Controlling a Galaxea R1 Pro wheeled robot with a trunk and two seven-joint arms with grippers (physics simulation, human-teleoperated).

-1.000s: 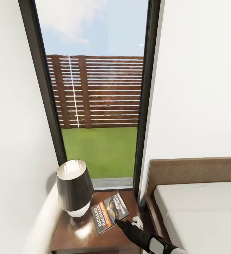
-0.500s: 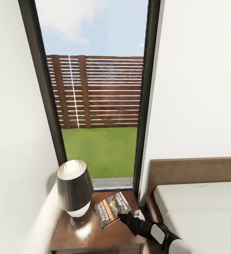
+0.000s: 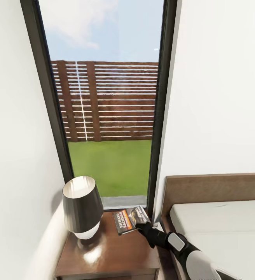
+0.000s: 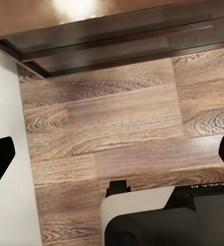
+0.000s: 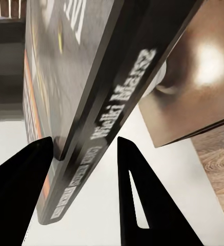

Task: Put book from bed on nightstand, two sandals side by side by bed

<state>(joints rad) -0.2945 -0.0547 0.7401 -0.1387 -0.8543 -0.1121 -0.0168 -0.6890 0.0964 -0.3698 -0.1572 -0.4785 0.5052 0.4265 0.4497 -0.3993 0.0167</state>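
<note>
The book [image 3: 129, 219], dark with an orange band and white lettering, hangs tilted over the back right corner of the nightstand [image 3: 104, 254]. My right gripper [image 3: 144, 226] is shut on its near edge. In the right wrist view the book [image 5: 86, 77] stands edge-on with its spine between the two black fingers [image 5: 19, 195]. My left gripper [image 4: 112, 159] is open, its fingertips wide apart above the wood-plank floor [image 4: 106, 123] near the nightstand's base [image 4: 117, 36]. The bed [image 3: 224, 229] lies to the right with its brown headboard [image 3: 217, 188]. The sandals are out of view.
A dark-shaded lamp [image 3: 82, 206] stands on the nightstand's left half. A tall dark-framed window [image 3: 108, 116] rises behind it, between white walls. A narrow gap separates the nightstand from the bed frame.
The right gripper has carried the book from the middle of the nightstand top toward its back right corner, turning and raising it. The camera has stayed still.
</note>
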